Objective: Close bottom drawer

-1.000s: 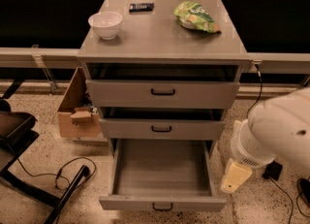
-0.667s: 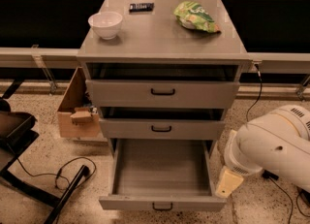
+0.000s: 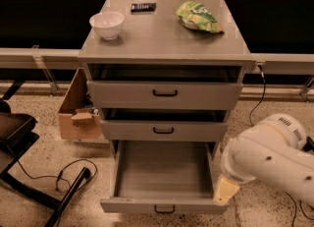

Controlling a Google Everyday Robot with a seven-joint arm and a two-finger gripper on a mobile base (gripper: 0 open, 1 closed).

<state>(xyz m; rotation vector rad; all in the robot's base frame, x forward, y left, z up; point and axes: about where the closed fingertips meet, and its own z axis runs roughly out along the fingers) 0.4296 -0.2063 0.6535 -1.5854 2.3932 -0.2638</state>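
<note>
The bottom drawer [image 3: 164, 205] is grey metal, the lowest of three in the cabinet, pulled far out toward me. Its inside looks empty and its front panel carries a small black loop handle [image 3: 164, 209]. My white arm reaches in from the lower right. The gripper [image 3: 225, 190] shows as a pale cream tip just beside the drawer's front right corner, at or near the right end of the front panel. The middle drawer [image 3: 163, 130] and top drawer [image 3: 165, 95] stand slightly out.
On the cabinet top [image 3: 162, 37] sit a white bowl [image 3: 107, 24], a black flat device [image 3: 143, 7] and a green snack bag [image 3: 198, 17]. A cardboard box [image 3: 74, 108] stands left of the cabinet. A black chair base [image 3: 19, 137] and cables lie on the floor at left.
My arm has moved left and down, bringing the gripper from beside the drawer's right wall to its front right corner. The drawer stands as open as before.
</note>
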